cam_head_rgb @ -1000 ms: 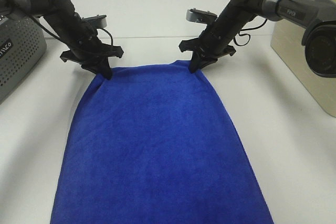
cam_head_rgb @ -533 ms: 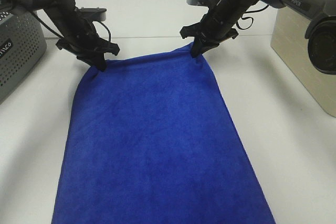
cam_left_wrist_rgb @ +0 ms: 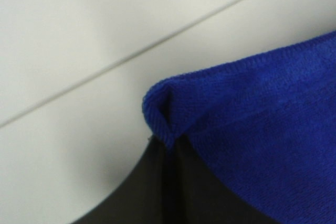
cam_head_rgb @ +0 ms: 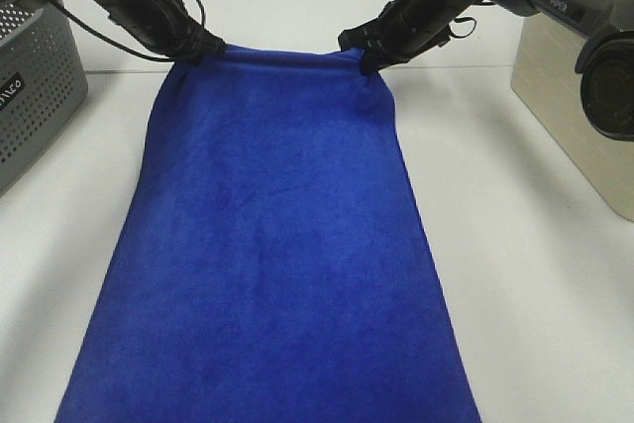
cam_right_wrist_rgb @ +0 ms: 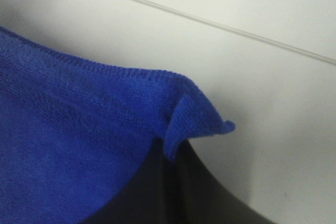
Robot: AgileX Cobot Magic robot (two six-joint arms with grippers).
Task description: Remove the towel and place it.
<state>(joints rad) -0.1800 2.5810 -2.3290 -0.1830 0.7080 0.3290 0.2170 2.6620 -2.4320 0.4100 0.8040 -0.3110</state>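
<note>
Exterior high view: blue towel [cam_head_rgb: 272,245] drapes over white table [cam_head_rgb: 535,245].

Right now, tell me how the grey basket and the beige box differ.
The basket is grey with perforated walls, at the table's left edge; the box is beige with plain walls, at the right edge. Both are cut off by the frame, clear of the towel.
</note>
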